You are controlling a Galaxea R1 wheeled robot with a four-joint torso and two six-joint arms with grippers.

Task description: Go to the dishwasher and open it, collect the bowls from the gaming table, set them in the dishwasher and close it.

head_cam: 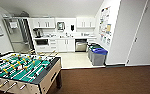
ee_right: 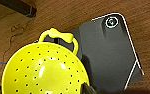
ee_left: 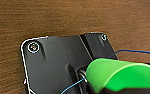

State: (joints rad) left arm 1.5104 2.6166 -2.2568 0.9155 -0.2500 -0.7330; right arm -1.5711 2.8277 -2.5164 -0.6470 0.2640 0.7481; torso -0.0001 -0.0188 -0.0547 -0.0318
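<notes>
The dishwasher (head_cam: 81, 46) shows its stainless-steel front under the white kitchen counter at the far end of the room, ahead of me. In the left wrist view a bright green bowl (ee_left: 121, 75) hangs above the brown wood-grain surface, with my left gripper (ee_left: 108, 88) shut on it. In the right wrist view a yellow bowl (ee_right: 43, 72) with small holes and a loop handle is held over the same surface, my right gripper (ee_right: 86, 88) shut on its rim. The gaming table is in view.
A table-football table (head_cam: 42, 81) with a green field stands at the near left on the brown floor. Grey bins with blue lids (head_cam: 99, 56) stand by the right wall on the pale kitchen floor. A white door (head_cam: 143, 35) lies to the right.
</notes>
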